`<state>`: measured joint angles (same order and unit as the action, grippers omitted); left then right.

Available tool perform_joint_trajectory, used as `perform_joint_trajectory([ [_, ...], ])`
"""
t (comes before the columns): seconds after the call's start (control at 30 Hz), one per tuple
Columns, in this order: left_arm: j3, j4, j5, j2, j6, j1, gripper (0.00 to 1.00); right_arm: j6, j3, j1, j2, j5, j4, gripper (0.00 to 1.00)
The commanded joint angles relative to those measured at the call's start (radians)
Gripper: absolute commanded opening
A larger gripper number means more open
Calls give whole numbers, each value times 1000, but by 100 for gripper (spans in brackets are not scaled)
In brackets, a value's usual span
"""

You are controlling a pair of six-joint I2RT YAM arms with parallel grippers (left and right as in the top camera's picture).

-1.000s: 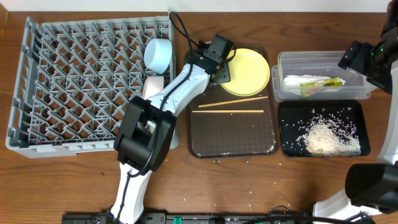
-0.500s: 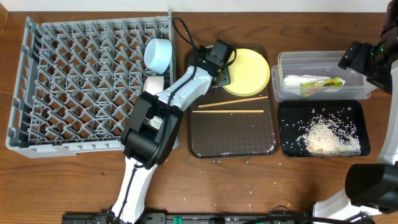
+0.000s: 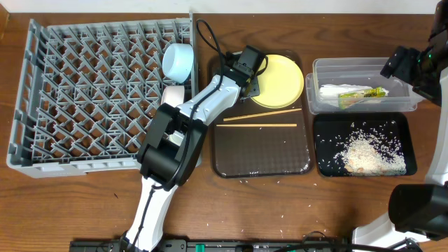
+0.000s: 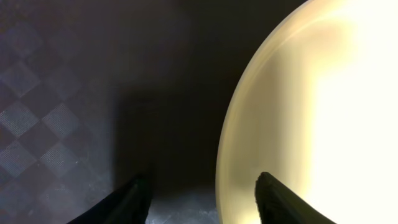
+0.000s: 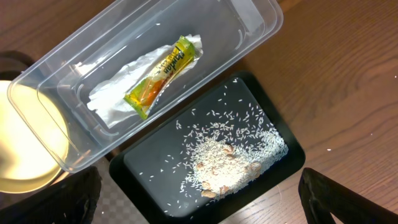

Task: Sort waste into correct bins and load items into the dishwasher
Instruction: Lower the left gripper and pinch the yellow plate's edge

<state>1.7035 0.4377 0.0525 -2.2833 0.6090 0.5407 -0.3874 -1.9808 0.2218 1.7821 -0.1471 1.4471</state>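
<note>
The wooden tabletop [image 3: 84, 203] carries everything. The biggest thing on it is the grey dish rack [image 3: 77, 105], which fills the left part of the overhead view. In the center lies the dark brown serving tray [image 3: 262, 150]. At the right, the clear tub [image 3: 350, 70] stands above the black tray [image 3: 325, 140], the two just beside each other. The yellow plate [image 3: 280, 80] rests at the upper right of the brown tray. The light blue bowl [image 3: 178, 61] sits tilted at the upper right edge of the rack.

My left end effector [image 4: 206, 200] is low over the brown tray with its fingers spread. The left rim of the plate passes between them, but I cannot tell if a finger touches it. My right end effector [image 5: 196, 193] hovers over the tub and the black tray, spread wide, with nothing in it.

The two chopsticks [image 3: 259, 126] lie on the brown tray below the plate, near each other. The green-and-yellow wrapper [image 5: 163, 76] lies in the tub on the white paper [image 5: 106, 99]. The rice grains [image 3: 367, 154] are in the black tray, with a few on the tabletop.
</note>
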Motion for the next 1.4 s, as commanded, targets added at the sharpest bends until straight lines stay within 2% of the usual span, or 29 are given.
perform_joint_trajectory([
  [0.0, -1, 18, -19, -40, 14, 10, 50, -16, -1, 0, 4, -6, 1, 99],
  [0.07, -1, 21, -19, -40, 14, 13, 43, -16, -1, 0, 4, -6, 1, 99],
  [0.17, -1, 21, -18, -40, 14, 17, 14, -16, -1, 0, 4, -6, 1, 99],
  [0.23, -1, 21, -18, -40, 14, 17, 8, -16, -1, 0, 4, -6, 1, 99],
  [0.63, 0, 39, -19, -31, 13, 16, 7, -16, -1, 0, 4, -6, 1, 99],
  [0.97, 0, 123, -29, 63, -19, 15, 7, -16, -1, 0, 4, -6, 1, 99],
  [1.37, 0, 87, -358, 88, -34, -78, 7, -16, -1, 0, 4, -6, 1, 99],
])
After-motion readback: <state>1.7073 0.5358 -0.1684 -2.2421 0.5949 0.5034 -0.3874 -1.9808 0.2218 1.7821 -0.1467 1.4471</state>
